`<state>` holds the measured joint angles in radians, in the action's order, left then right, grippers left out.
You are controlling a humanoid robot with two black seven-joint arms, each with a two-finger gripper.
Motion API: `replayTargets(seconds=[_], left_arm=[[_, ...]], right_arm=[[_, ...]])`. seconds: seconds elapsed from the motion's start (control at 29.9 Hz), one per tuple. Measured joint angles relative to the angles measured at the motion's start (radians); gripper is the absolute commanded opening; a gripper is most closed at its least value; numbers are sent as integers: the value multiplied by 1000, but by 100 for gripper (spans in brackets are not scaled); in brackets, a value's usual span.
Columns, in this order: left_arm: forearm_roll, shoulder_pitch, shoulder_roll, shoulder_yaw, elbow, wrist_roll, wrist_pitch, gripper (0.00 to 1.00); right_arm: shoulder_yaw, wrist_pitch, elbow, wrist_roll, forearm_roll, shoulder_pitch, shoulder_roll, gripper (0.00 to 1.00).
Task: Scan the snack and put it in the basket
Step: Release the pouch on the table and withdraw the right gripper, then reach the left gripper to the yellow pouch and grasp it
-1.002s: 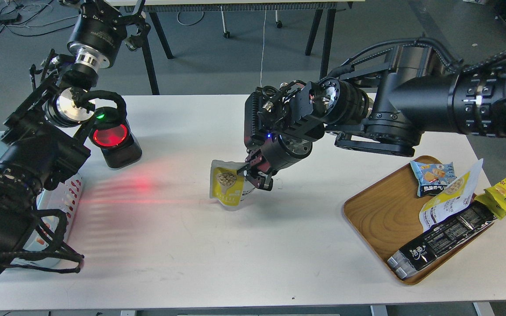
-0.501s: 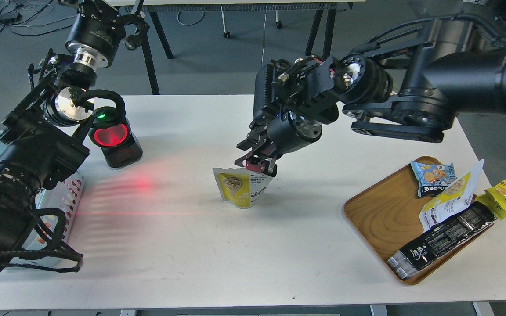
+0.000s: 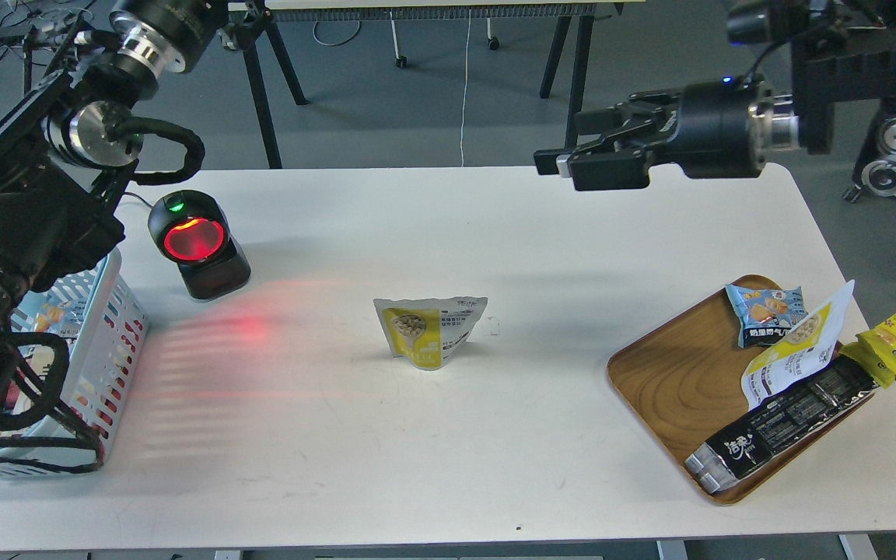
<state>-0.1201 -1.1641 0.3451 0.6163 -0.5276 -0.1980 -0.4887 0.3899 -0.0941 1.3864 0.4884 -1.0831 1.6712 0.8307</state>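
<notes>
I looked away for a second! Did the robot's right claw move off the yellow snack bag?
Yes. The right gripper let go and pulled up and right, away from the snack, toward the table's far edge.

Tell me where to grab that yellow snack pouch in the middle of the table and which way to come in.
Grip the snack at its white top edge, coming straight down from above. It seems to stand upright on a narrower bottom with the wide flat top uppermost and free, so fingers can probably close across the thin top; a side approach might tip it.
</notes>
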Motion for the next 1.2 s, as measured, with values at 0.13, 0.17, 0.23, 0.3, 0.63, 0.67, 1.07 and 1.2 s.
replayTargets(seconds=[0.13, 0.17, 0.23, 0.3, 0.63, 0.67, 1.07, 1.2], left_arm=[[-74, -46, 71, -86, -176, 37, 0, 93], [-121, -60, 86, -97, -229, 49, 0, 92], [-235, -79, 107, -107, -322, 62, 0, 92], [-380, -92, 122, -110, -408, 67, -1, 88], [-1045, -91, 168, -117, -848, 64, 0, 86], [-1114, -89, 168, -127, -879, 64, 0, 86], [-1923, 95, 170, -337, -1041, 46, 0, 86], [-2040, 159, 166, -343, -1031, 45, 0, 86]], right_arm=[[-92, 0, -42, 0, 195, -119, 60, 98], [-120, 0, -67, 0, 254, -154, 68, 98], [-161, 0, -114, 0, 347, -208, 74, 98], [-199, -2, -160, 0, 447, -254, 76, 98], [-313, -145, -380, 0, 1211, -466, 15, 98], [-320, -171, -408, 0, 1265, -492, -5, 98], [-584, -350, -572, 0, 1504, -789, -142, 98], [-601, -351, -570, 0, 1504, -798, -146, 98]])
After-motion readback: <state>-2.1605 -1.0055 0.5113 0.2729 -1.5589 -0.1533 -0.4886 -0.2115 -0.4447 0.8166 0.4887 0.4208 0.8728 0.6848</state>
